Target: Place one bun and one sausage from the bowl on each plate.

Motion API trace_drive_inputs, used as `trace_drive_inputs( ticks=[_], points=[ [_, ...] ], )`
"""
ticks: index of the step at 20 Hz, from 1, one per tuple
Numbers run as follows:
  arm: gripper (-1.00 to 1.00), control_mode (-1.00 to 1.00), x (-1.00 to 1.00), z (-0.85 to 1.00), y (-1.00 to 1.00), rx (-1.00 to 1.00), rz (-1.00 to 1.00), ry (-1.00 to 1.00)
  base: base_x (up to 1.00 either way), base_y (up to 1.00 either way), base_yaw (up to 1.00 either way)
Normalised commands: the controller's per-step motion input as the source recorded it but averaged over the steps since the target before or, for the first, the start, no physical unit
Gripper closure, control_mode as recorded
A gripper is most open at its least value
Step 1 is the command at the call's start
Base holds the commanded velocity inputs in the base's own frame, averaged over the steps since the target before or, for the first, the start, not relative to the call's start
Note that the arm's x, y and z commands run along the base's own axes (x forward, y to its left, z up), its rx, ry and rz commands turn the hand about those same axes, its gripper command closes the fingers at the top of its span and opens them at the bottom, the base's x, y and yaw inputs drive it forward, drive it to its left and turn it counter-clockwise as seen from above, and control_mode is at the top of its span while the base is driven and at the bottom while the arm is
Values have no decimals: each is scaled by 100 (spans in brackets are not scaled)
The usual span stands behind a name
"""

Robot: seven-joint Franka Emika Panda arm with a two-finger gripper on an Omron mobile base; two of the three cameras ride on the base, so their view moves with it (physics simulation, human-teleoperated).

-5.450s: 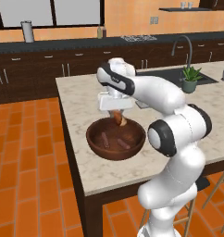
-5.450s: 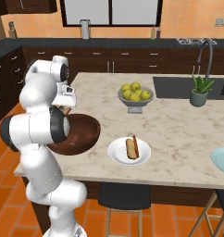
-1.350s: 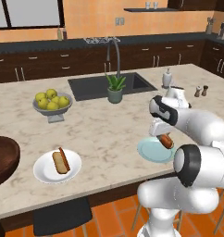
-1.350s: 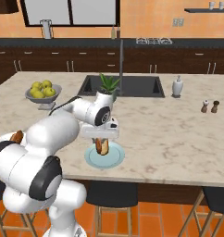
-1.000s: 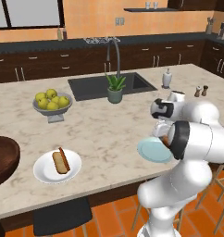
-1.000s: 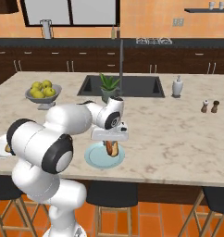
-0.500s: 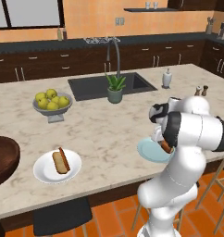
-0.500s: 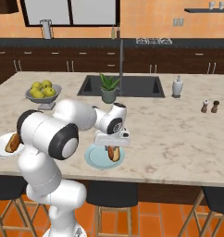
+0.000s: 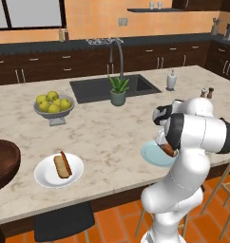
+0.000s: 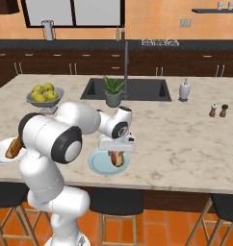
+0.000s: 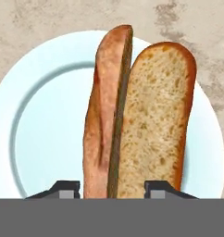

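Split bun (image 11: 146,125) lying on plate (image 11: 35,139) near bench (image 10: 186,158) front edge; second plate (image 9: 43,178) with bun and sausage (image 9: 65,163) far left; fruit bowl (image 9: 53,108) behind it.

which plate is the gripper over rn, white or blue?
The pale blue plate, under the gripper near the counter's front edge. The white plate sits apart, beside the wooden bowl.

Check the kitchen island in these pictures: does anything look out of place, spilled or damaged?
Nothing stands out. The blue plate holds a bun, the white plate holds food, and the fruit bowl stands upright.
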Motion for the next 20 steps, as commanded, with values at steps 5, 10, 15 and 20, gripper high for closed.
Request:
trace_drive_inputs(
  ticks=[5,10,15,20],
  points=[
    [-100,-100,-4,7,1,-9,0,-9,0,0,0],
    [-100,-100,-39,66,36,-27,0,-24,0,0,0],
    [-100,-100,-76,85,89,-30,0,-30,0,0,0],
    [-100,-100,-91,84,59,-16,-4,-14,0,0,0]
  ],
)
